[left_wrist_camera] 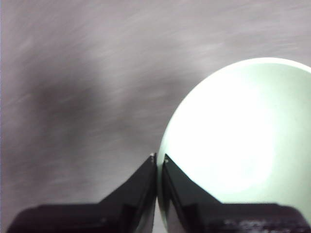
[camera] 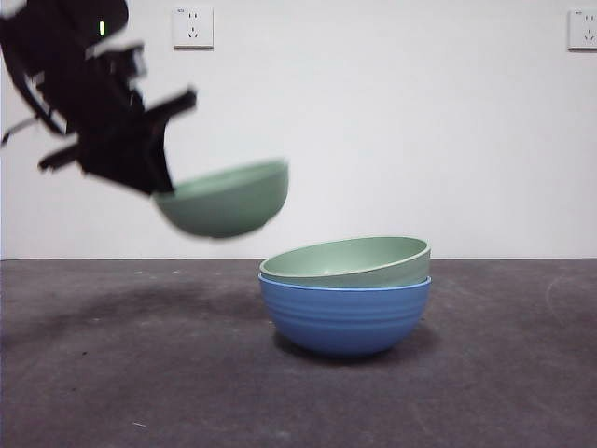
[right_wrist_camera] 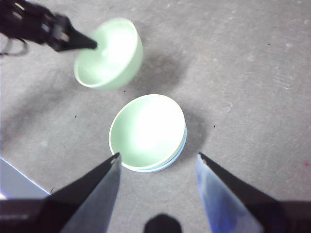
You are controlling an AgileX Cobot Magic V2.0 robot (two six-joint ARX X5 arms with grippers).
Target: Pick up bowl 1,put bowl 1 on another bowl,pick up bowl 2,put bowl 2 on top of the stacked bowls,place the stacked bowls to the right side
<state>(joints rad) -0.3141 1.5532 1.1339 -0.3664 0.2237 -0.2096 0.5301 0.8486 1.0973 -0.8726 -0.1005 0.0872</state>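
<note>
Grey counter [camera: 112, 392] carries the blue bowl [camera: 345, 317] with one pale green bowl [camera: 347, 261] nested tilted inside; above and beside them the left end effector [left_wrist_camera: 159, 158] pinches the second green bowl's [camera: 224, 198] rim, airborne. Right end effector [right_wrist_camera: 158, 158] hovers over the stack, half open. White wall [camera: 392, 121] behind.

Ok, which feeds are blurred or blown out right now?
Front view: left gripper and its carried green bowl smear with motion. Left wrist view: table streaked, bowl interior glaring white. Right wrist view: nested green bowl overexposed, carried bowl slightly blurred.

No legible text, seemingly.
</note>
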